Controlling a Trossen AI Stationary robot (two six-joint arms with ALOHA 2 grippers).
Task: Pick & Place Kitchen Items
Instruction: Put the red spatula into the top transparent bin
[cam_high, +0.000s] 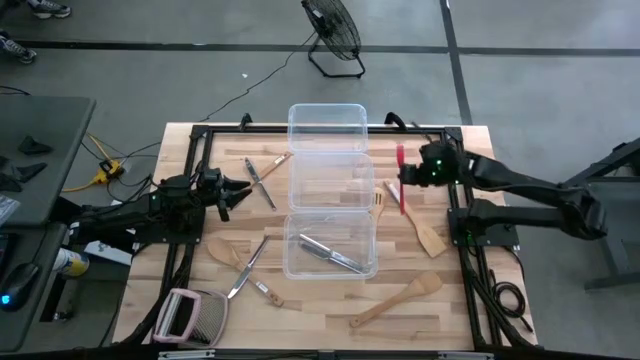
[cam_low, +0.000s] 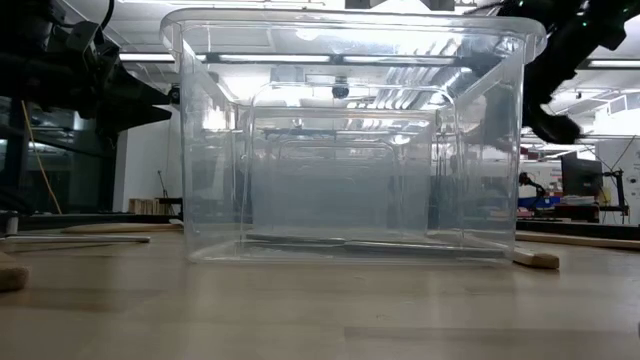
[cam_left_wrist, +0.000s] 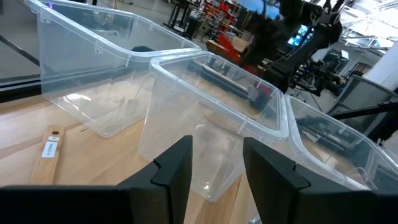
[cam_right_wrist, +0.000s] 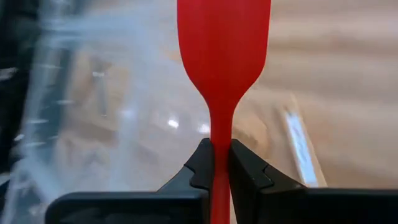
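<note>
Overhead, saw three clear tubs (cam_high: 328, 190) lined down the table's (cam_high: 450, 310) middle, left gripper (cam_high: 243, 190) parted and empty beside them, right gripper (cam_right_wrist: 221, 163) pinching the red spatula (cam_right_wrist: 222, 56) just beside the middle tub's far edge.

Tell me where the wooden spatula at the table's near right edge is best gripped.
Grip the wooden spatula mid-handle from straight above, fingers closing across the handle. It lies flat and diagonal on the table, clear of the tubs; its slim handle probably suits the end effector better than the broad blade.

clear tubs (cam_high: 329, 190), floor fan (cam_high: 333, 32), grater (cam_high: 188, 316)
</note>
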